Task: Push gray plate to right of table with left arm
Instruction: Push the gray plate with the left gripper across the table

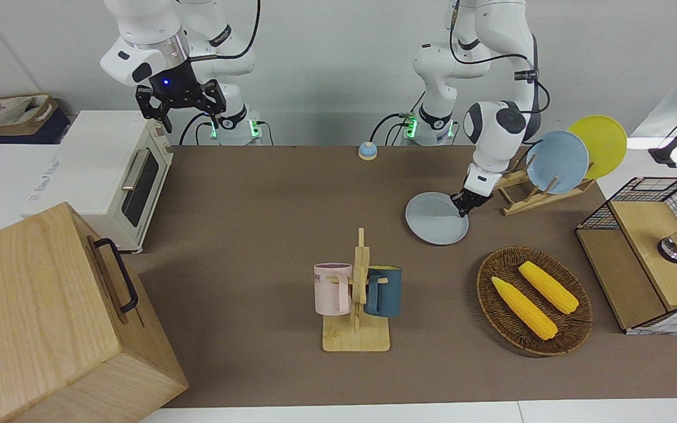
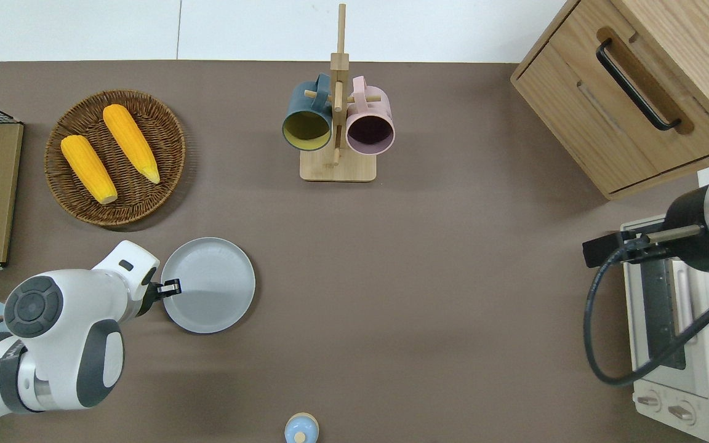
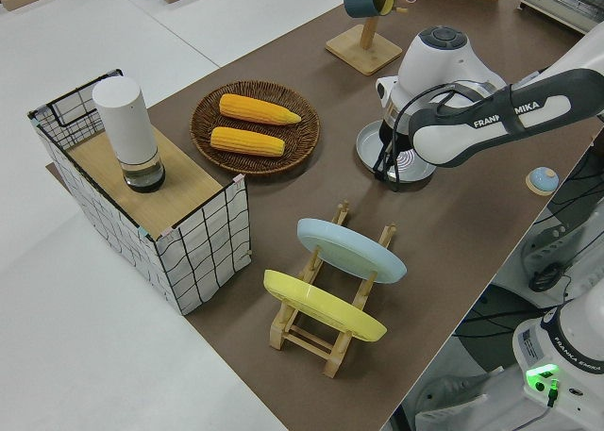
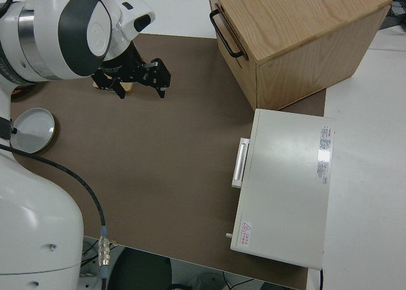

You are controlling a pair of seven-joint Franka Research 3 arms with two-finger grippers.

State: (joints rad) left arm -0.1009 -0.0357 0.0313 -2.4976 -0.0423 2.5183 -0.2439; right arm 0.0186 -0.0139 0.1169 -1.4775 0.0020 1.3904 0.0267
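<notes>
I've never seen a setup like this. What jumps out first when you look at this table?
Probably the left arm, bent low with its end effector at the rim of the gray plate, on the edge toward that arm's end of the table. Next come two yellow corn cobs in a wicker basket, farther from the robots than the plate. The right arm is parked.

A matt brown top is seen on the table. The gray plate is smooth with a soft sheen. Beside it, farther from the robots, a rough woven wicker basket is seen. The mug rack is of pale wood.
</notes>
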